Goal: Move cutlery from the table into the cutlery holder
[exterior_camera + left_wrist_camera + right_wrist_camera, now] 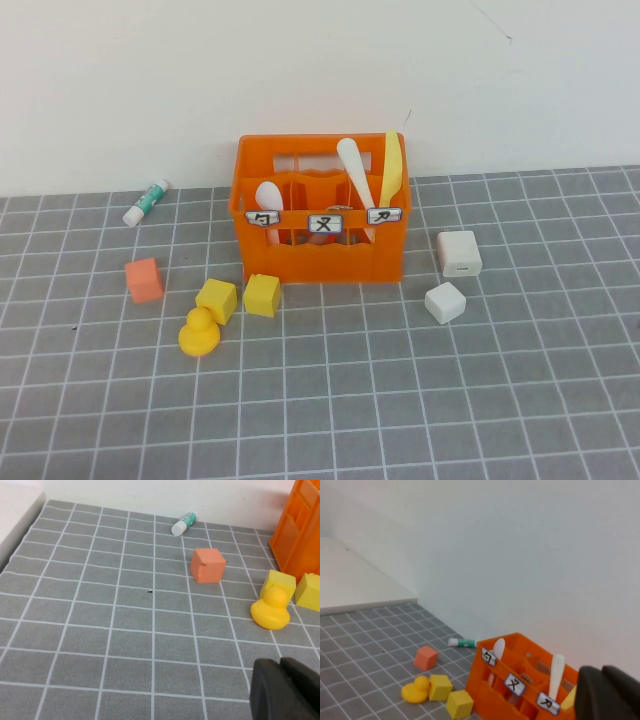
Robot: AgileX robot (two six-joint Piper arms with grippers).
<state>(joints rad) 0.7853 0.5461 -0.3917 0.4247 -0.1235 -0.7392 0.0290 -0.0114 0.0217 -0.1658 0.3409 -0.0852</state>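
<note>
- The cutlery holder (320, 262) — an orange slatted crate with three small white labels on its front rail — stands upright on the table (400, 400), near the back wall.
- Cream-white knife (355, 170): stands in the crate's right-hand part, handle end up, leaning toward the robot's left.
- Yellow knife (391, 168): stands just beside the cream-white knife, on its right, close to the crate's right wall.
- Pale pink spoon (268, 195): sits in the left-hand compartment, its rounded end just above the rim behind the left label.
- A grey piece shows behind the middle label; it is too hidden to identify.
- No cutlery lies on the grid surface in the high view.
- Two yellow blocks (262, 295) lie just in front of the crate's left corner, with the yellow duck (199, 332) touching the left one on its near side.
- The small orange cube (144, 279) sits apart, to the left of the blocks.
- A glue stick (146, 202) lies near the wall, left of the crate.
- Two white blocks (459, 254) lie to the right of the crate, one nearer the robot than the other.
- Left gripper (287, 690): out of the high view — in its wrist view the dark fingers are together, empty, above the table on the near side of the duck.
- Right gripper (610, 692): also out of the high view; its wrist view shows the dark fingers closed on nothing, raised on the near side of the crate.
</note>
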